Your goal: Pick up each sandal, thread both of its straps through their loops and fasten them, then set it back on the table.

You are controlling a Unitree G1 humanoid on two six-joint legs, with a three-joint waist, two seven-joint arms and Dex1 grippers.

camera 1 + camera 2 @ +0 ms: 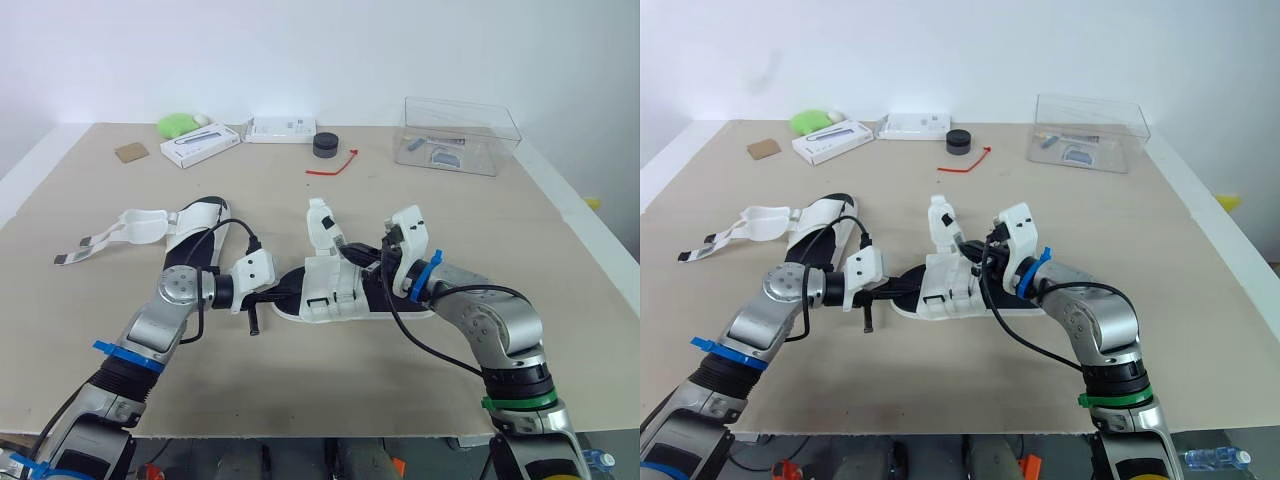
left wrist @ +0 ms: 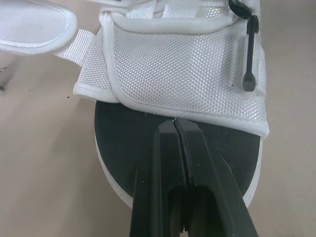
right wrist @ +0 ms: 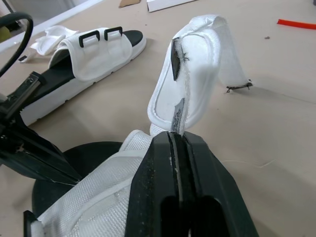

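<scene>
A sandal (image 1: pixel 335 298) lies at the middle of the beige table (image 1: pixel 300 380). It has a rounded black footbed with a fine matte grain, a smooth white sole rim and a broad upper of white woven mesh bound with a piped edge.

The left gripper (image 2: pixel 175 123) comes in from the sandal's 9 o'clock end. Its two black fingers are pressed flat together, and their tips rest on the bare footbed right at the mesh edge.

The right gripper (image 3: pixel 177 136), at the sandal's 3 o'clock side, is closed, pinching a narrow white strap (image 3: pixel 197 74). The strap stands upright and nearly straight, with a dark patch near its tip, in front of a curled, tongue-like pad.

A second sandal (image 1: pixel 200 228) of the same make lies flat toward 10 o'clock, apart from the first. Two black rectangular loops (image 3: pixel 101 35) stand on its upper, and its loose straps (image 1: pixel 130 228) trail out flat toward 9 o'clock.

Along the far edge are a clear plastic box (image 1: pixel 460 135) at 1 o'clock, a thin red tie (image 1: pixel 332 165) and a black puck (image 1: pixel 326 145) near 12.
</scene>
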